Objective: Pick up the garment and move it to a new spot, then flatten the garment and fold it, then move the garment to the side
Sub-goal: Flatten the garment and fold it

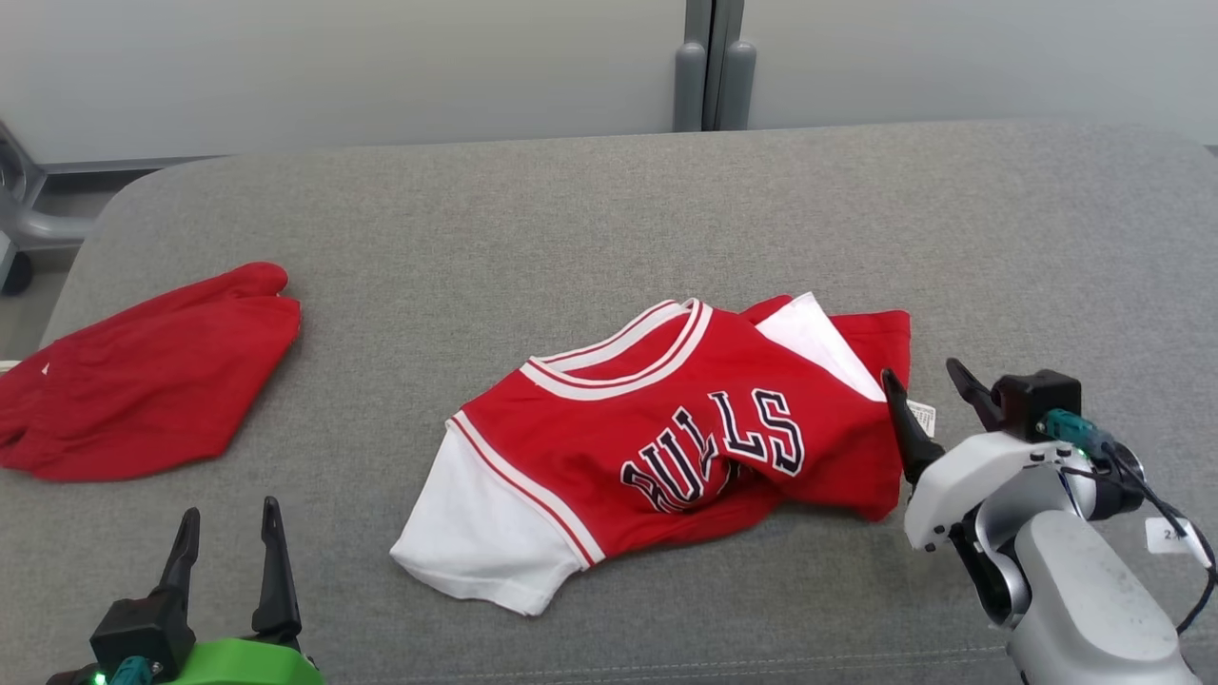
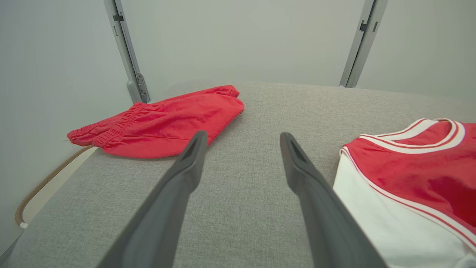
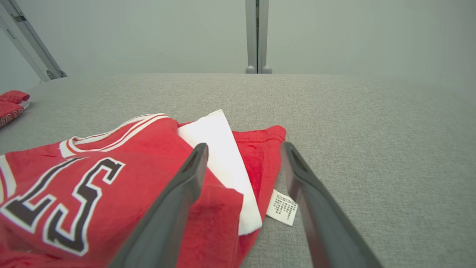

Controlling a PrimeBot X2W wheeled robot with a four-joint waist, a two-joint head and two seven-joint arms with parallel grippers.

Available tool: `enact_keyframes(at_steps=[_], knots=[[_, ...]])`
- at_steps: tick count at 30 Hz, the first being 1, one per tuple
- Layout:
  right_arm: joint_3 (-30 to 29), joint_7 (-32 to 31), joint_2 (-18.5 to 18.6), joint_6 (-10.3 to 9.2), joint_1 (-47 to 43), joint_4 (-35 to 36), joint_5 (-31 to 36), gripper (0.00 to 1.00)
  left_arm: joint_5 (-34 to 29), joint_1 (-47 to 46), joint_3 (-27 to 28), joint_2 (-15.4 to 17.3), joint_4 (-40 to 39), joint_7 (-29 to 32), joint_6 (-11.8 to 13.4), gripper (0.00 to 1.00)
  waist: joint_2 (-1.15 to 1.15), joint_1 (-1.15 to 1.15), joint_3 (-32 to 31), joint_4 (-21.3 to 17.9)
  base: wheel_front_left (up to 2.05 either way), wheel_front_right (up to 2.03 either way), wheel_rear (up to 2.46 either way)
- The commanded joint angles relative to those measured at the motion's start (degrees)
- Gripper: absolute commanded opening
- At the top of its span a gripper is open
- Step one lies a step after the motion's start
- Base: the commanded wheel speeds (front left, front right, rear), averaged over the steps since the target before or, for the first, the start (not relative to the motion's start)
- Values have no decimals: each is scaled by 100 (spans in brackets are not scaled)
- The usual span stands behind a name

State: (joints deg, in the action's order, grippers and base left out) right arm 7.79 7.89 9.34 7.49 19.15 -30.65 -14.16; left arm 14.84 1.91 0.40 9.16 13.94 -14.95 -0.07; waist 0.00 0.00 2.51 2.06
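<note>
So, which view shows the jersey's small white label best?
The right wrist view: the label lies close up between the fingers of the right gripper, its print visible but unreadable. The head view shows it as a tiny white tag at the edge of the jersey. The left wrist view takes in the jersey's sleeve and collar.

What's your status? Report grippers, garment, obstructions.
Left gripper open, clear of jersey. Right gripper open at jersey's right edge, nothing held. Jersey crumpled, unfolded. Red shorts lie apart, left.
</note>
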Motion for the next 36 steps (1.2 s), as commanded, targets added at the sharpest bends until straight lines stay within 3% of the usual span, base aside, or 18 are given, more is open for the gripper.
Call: enact_keyframes(at_steps=[1,9,16,23,32,33,34,35,36], knots=[[63,-79,64,0,122,-71,-76,100,-49,-60,35,-26,20,-14,-36,100,0,0,-28,-24,0,0,0],[851,-679,319,-1,1138,-1073,-802,100,-240,-156,80,-163,70,-14,-190,100,0,0,-94,-3,0,0,0],[1596,-971,286,-1,1898,-2103,-1404,100,-390,-271,6,-262,134,-14,-321,100,0,0,-63,240,0,0,0],[2256,-1008,243,-1,2057,-2250,-2134,100,-460,-275,-12,-346,165,-14,-377,100,0,0,-44,386,0,0,0],[3201,-1602,372,-1,2143,-2383,-2983,100,-526,-375,0,-413,218,-14,-453,100,0,0,38,508,0,0,0],[3282,-1621,388,-1,2152,-2385,-3030,73,-531,-388,5,-422,228,-14,-454,100,0,0,49,518,0,0,0],[3360,-1625,408,-1,2164,-2387,-3076,23,-537,-393,6,-432,229,-14,-459,100,0,0,58,527,0,0,0],[3448,-1639,421,-1,2174,-2381,-3119,0,-541,-396,7,-441,235,-14,-463,100,0,0,66,534,0,0,0],[3523,-1633,440,-1,2194,-2381,-3165,0,-547,-400,15,-447,245,-14,-468,100,0,0,71,536,0,0,0]])
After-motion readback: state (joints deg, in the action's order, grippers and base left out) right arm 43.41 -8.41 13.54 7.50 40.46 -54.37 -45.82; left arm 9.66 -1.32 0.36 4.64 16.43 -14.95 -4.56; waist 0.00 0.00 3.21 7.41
